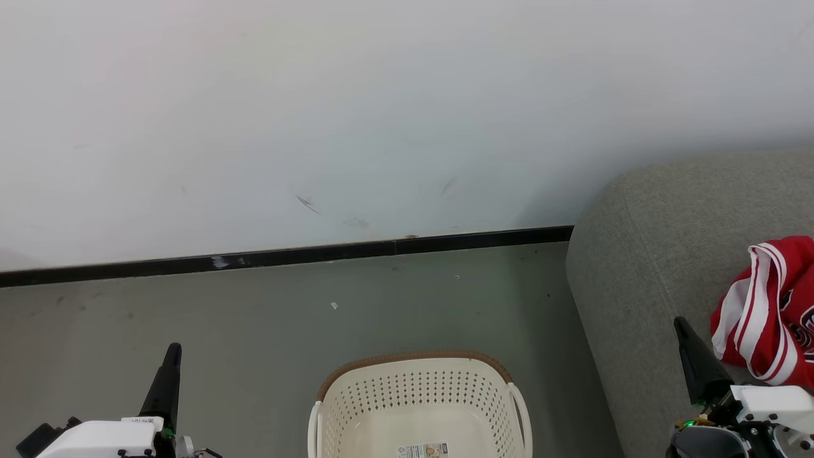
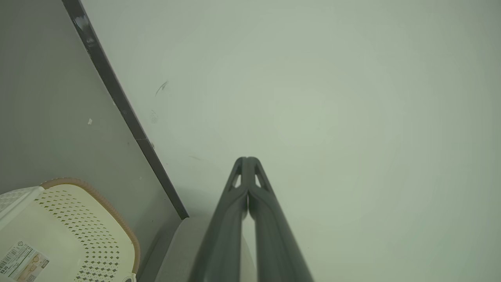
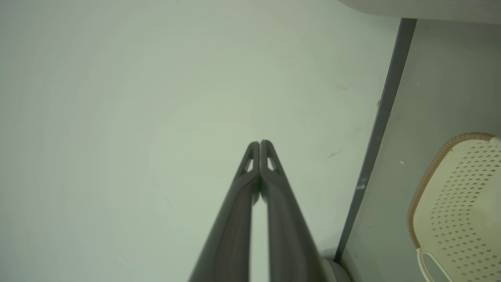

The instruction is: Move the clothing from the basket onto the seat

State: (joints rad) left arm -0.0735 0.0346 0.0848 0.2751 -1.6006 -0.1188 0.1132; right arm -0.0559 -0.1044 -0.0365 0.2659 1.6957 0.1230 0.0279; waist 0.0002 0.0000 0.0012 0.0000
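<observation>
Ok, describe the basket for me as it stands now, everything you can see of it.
The basket is cream-white plastic. Its walls are perforated with small holes, its far rim is brown with a woven look, and a looped handle shows at its side. It stands upright on the grey floor, apart from the seat to the right. The part of its inside that shows is bare except for a printed label on the bottom.

The red clothing (image 1: pixel 782 299), white-striped with dark lettering, lies crumpled on the grey woven seat (image 1: pixel 642 254), well in from its rounded corner. The cream perforated basket (image 1: pixel 413 385), brown-rimmed, stands upright on the floor beside the seat's side, a label on its bottom.
</observation>
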